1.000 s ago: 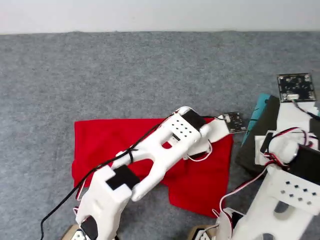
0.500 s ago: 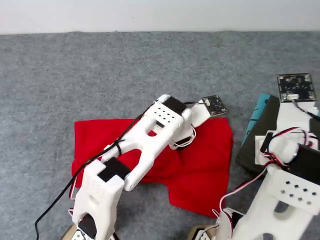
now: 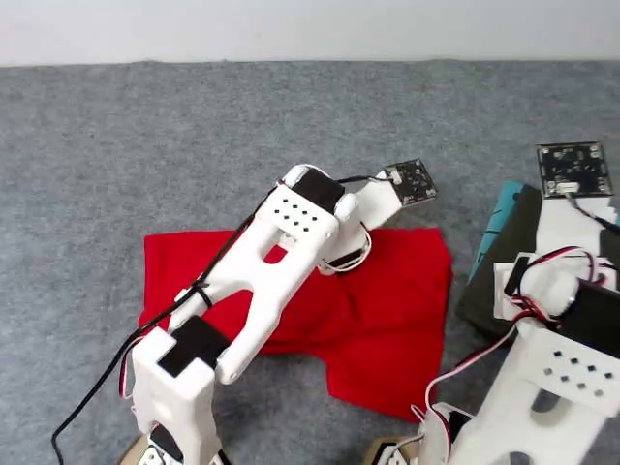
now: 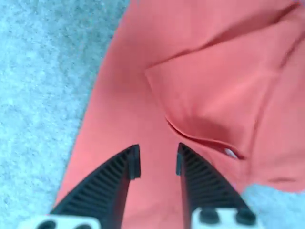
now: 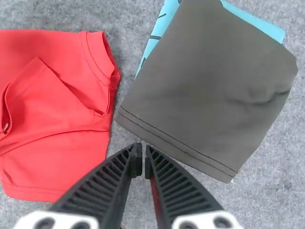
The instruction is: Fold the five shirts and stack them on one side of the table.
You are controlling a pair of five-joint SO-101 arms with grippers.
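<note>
A red shirt point(image 3: 387, 300) lies partly folded on the grey table point(image 3: 194, 145), with a sleeve flap folded over its body point(image 4: 214, 86). My left arm point(image 3: 291, 232) stretches over the shirt, and the left gripper point(image 4: 155, 162) hovers above the red cloth, open with nothing between its fingers. At the table's right side a folded dark grey shirt point(image 5: 209, 90) rests on a teal one point(image 5: 167, 28). The right gripper point(image 5: 142, 160) is shut and empty above bare table, just off the dark shirt's near edge. The right arm point(image 3: 562, 320) covers much of that stack point(image 3: 489, 286).
Grey carpet-like cloth covers the table up to a white wall point(image 3: 310, 29) at the back. There is open room behind and to the left of the red shirt. The red shirt's collar point(image 5: 102, 62) sits close to the stack.
My left arm has swung back and to the left, lifting away from the red shirt's right edge. The right arm has not moved.
</note>
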